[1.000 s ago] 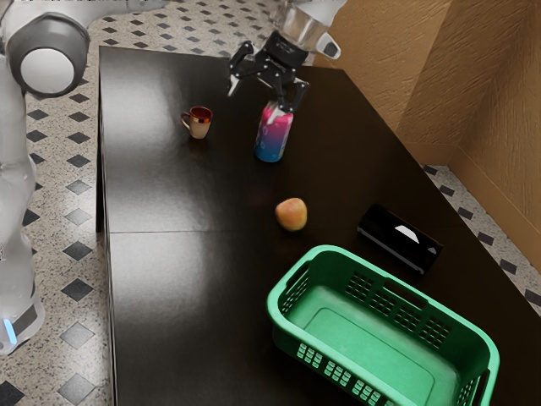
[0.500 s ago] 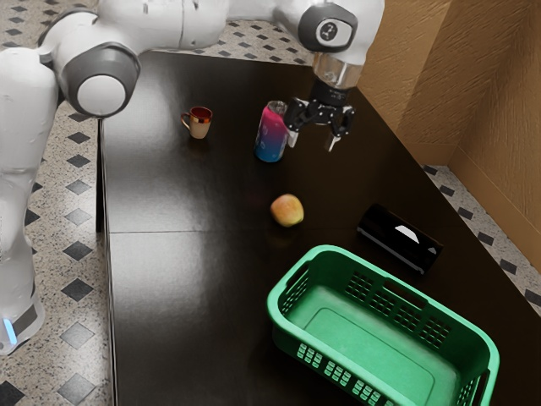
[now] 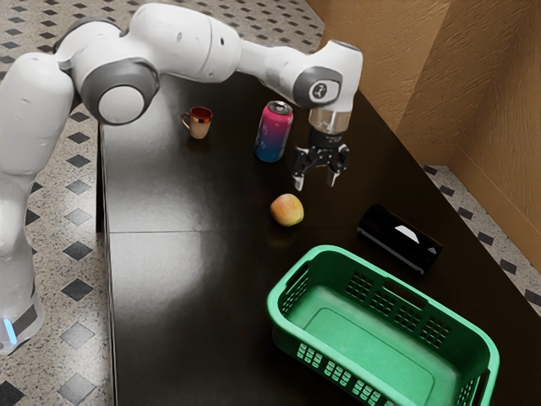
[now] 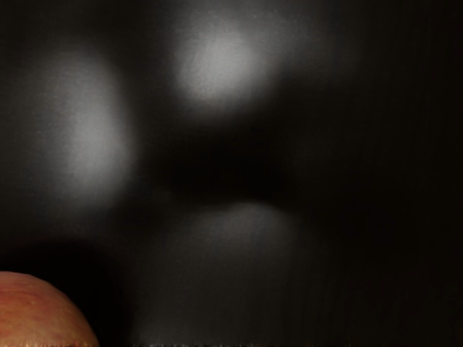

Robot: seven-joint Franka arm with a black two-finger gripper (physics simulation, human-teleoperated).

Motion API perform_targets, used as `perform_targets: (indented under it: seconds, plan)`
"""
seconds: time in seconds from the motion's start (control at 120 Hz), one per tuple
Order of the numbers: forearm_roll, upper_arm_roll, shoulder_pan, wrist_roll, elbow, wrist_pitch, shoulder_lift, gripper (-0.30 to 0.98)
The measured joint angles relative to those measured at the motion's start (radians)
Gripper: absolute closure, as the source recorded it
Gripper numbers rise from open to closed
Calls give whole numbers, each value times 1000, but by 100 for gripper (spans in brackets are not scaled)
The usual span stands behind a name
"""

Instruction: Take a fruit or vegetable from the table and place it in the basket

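Fruit (image 3: 287, 211), peach-like, rests on the tabletop (image 3: 186, 288) between the drink can (image 3: 273, 135) and the green basket (image 3: 372, 342) in the exterior view; the claw (image 3: 316, 181) hangs near it, spread and empty. In the wrist view the fruit seems off the claw's centre, so a straight descent could clip and roll it. Nearly round, it gives no clear long axis; its stem direction I can't tell.

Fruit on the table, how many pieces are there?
1: a red-and-yellow fruit, on the table between the can and the green basket. The basket could hide another small one.
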Motion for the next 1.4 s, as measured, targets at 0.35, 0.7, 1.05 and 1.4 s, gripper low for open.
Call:
perform_targets:
  seconds: [0.35,0.7,1.05,1.4]
  plan:
    - [2,-8,-27,-17,-289,165,-221,0]
    - [4,-20,-32,-77,-433,197,-412,0]
    - [3,-70,-53,-201,-563,207,-514,0]
    - [31,-64,6,-283,-578,211,-468,0]
